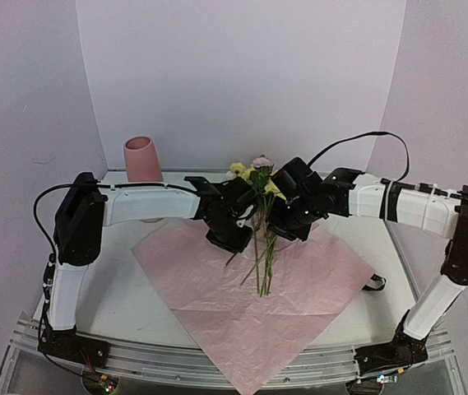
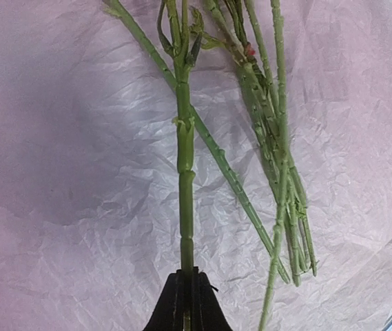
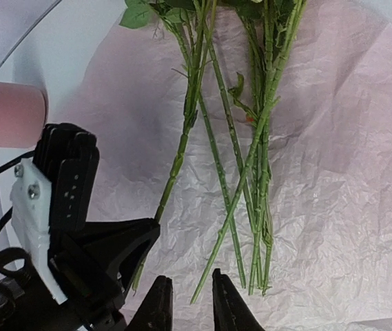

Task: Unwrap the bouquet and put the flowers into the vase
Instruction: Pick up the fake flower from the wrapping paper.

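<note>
The bouquet is unwrapped: its crinkled pink paper [image 1: 242,317] lies spread flat on the table. The flowers [image 1: 254,174] stand between both grippers with their yellow, pink and cream blooms up, and their thin green stems [image 3: 256,172] fan down over the paper. My left gripper [image 2: 187,273] is shut on one thick stem [image 2: 184,158]. My right gripper [image 3: 187,289] has its jaws a little apart, with a loose stem end showing in the gap and nothing clamped. The salmon-pink vase [image 1: 142,158] stands upright at the back left, behind my left arm, and the vase [image 3: 8,114] also shows in the right wrist view.
My left arm's black gripper body [image 3: 78,227] sits close beside the right jaws. A dark strip [image 1: 376,284] lies at the paper's right edge. White walls close the back and sides, and the table's metal rail [image 1: 217,374] runs along the front.
</note>
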Motion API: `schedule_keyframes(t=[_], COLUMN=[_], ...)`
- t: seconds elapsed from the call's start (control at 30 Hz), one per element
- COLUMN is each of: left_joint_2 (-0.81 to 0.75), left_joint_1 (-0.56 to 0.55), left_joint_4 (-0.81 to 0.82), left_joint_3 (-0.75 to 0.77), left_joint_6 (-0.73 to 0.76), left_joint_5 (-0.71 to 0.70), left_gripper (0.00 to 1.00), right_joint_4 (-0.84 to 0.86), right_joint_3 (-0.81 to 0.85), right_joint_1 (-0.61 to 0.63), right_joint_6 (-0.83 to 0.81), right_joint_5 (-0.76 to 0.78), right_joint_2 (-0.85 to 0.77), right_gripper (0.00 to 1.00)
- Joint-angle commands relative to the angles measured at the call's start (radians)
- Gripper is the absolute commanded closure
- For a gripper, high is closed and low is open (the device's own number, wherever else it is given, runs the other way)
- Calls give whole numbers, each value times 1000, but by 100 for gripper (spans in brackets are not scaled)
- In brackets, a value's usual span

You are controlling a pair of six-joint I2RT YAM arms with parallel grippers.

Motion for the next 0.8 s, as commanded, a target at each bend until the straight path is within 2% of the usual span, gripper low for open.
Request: schedule_keyframes(t=[0.0, 0.07, 0.17, 0.43, 0.63, 0.77], left_joint_2=[-97, -114, -131, -131, -131, -127], left_joint_1=[18, 22, 26, 30, 31, 31], left_joint_4=[-2, -6, -6, -6, -5, -4], left_joint_3=[42, 33, 14, 8, 4, 4], left_joint_6=[-5, -6, -3, 14, 28, 31], left_joint_5=[-10, -11, -12, 0, 37, 59], left_gripper=[98, 98, 98, 99, 99, 99], right_joint_4=[33, 63, 114, 193, 194, 193], right_joint_3=[33, 31, 26, 36, 21, 13], right_joint_1=[-38, -54, -76, -133, -170, -191], right_joint_6=[-19, -11, -10, -26, -56, -65], right_joint_5=[-67, -91, -122, -204, -219, -233], right_joint_2=[52, 64, 83, 153, 170, 188], right_gripper=[70, 63, 57, 56, 63, 62])
